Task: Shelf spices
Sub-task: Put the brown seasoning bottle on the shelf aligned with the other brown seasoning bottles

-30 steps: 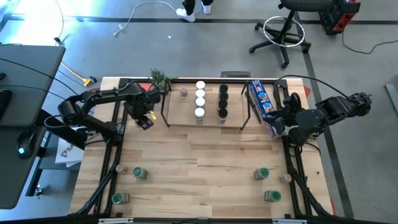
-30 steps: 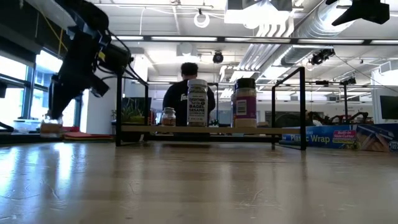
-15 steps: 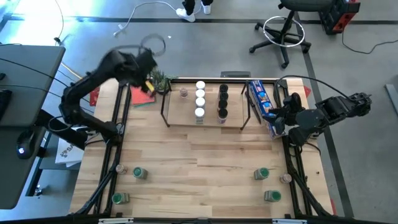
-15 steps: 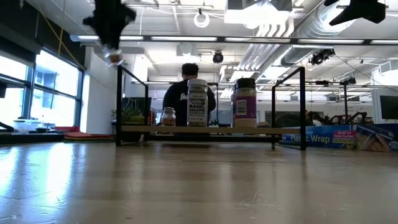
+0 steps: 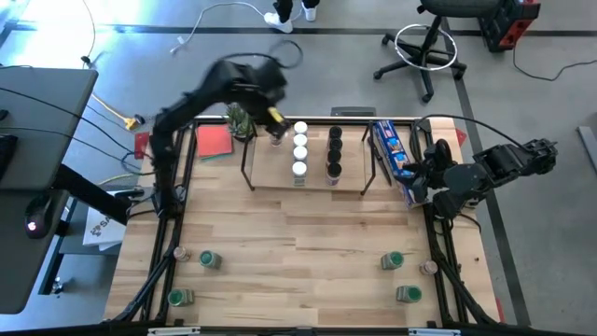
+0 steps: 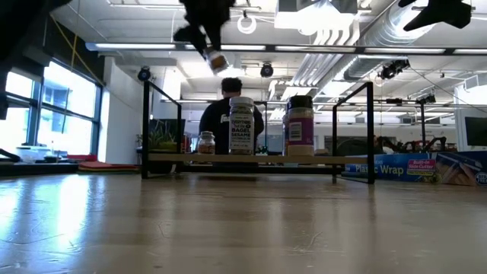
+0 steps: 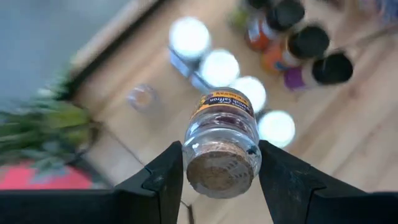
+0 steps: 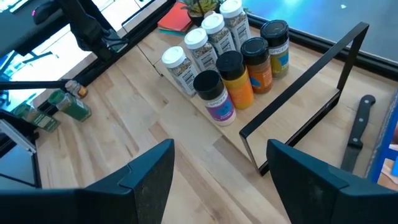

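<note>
Your left gripper [image 7: 219, 180], clenched across the light, slippery, breakable cork-topped glass jar [image 7: 222, 144] near the far edge, needs steady grip; your right gripper [image 8: 217, 180] waits released at the right edge.

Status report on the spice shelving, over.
Left gripper shut on cork-lidded jar, raised over the shelf. Right gripper open, waiting at the table's right edge. Nothing in the way.
</note>
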